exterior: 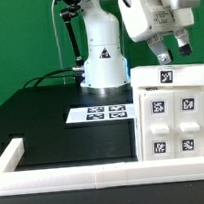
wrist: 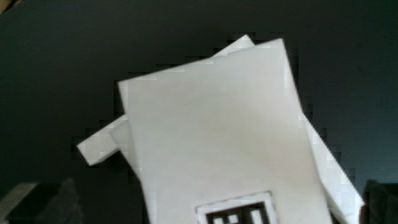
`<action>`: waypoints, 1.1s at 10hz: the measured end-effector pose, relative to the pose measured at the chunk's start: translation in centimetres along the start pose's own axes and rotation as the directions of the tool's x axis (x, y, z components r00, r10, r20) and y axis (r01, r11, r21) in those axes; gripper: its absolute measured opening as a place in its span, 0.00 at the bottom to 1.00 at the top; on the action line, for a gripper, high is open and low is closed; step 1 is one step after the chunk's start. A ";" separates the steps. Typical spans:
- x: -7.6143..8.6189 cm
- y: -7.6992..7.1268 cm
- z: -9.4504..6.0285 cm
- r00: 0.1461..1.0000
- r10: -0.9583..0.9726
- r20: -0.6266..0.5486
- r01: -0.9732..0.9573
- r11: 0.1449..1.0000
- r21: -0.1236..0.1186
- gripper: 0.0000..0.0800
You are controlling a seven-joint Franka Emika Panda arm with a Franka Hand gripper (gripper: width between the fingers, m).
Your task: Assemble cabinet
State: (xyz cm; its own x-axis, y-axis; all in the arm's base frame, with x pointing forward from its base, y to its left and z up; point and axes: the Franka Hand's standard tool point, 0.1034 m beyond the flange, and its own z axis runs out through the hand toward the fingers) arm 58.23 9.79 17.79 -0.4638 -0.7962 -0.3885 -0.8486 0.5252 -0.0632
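The white cabinet [exterior: 172, 114] stands at the exterior view's right, by the front border. Its front face carries several square marker tags and its top carries one tag [exterior: 168, 76]. My gripper [exterior: 173, 56] hangs just above the cabinet's top, near its back edge. Its two fingers stand apart and hold nothing. In the wrist view the cabinet's white top panel [wrist: 222, 120] fills the middle, with one tag [wrist: 237, 212] at the frame edge. Further white edges stick out from under it. My dark fingers [wrist: 39, 200] show dimly on either side of the panel.
The marker board [exterior: 99, 114] lies flat on the black table in front of the arm's white base [exterior: 103, 60]. A long low white border frame [exterior: 66, 173] runs along the table's front and up the exterior view's left side.
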 end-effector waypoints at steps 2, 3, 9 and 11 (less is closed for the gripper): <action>0.2 0.0 0.3 0.966 -0.259 -0.008 0.258 0.964 -0.059 1.00; 0.1 -0.3 0.2 0.916 -0.400 0.004 0.399 0.914 -0.074 1.00; -0.7 -0.5 0.4 0.485 -0.867 0.117 0.873 0.474 -0.113 1.00; -0.8 -0.6 0.3 0.351 -0.927 0.131 0.935 0.340 -0.097 1.00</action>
State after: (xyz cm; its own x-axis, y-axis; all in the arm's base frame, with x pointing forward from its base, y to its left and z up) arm 59.14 10.19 17.89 0.6577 -0.7267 -0.1984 -0.7470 -0.5953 -0.2959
